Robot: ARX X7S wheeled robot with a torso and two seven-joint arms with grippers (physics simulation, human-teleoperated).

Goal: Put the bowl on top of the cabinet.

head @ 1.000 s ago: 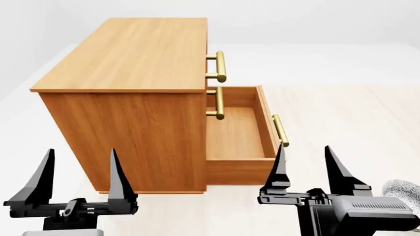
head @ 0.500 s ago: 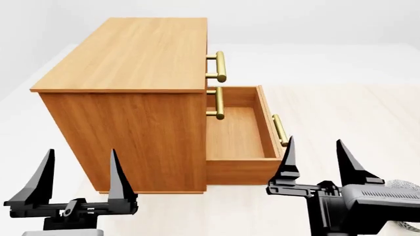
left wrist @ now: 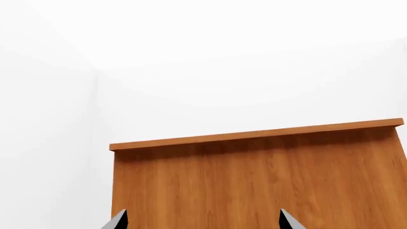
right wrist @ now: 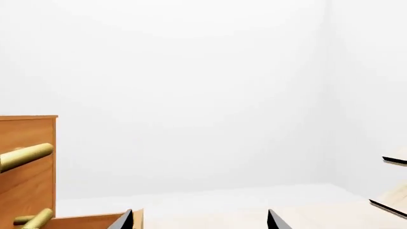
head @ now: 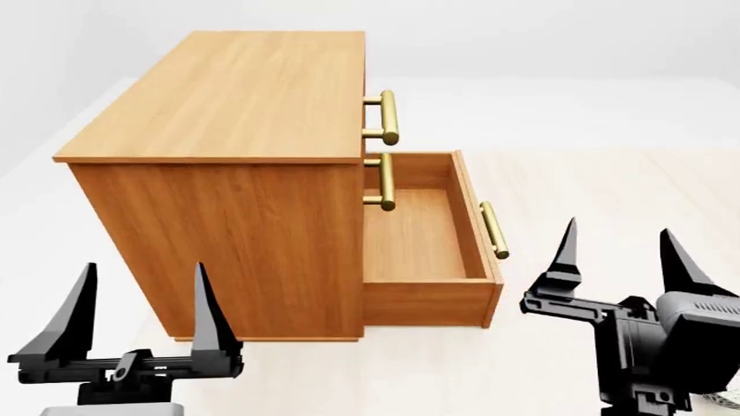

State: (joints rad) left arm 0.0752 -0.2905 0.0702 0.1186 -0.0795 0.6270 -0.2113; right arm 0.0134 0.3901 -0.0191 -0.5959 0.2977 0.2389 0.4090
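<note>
- Step in hand, by my reading: reaching for the bowl, which barely shows at the lower right corner of the head view.
- Right pincer (head: pixel 619 247), lower right of frame, is released and empty; left pincer (head: pixel 141 295), lower left, likewise.
- Large orange-brown wooden cabinet (head: pixel 220 113) fills the upper left, its flat top bare.
- Next: find and grip the bowl.

The cabinet (head: pixel 231 173) is viewed from above by the head camera. Its side panel is faced closely by the left wrist camera; its front edge is shared by the right wrist view.
</note>
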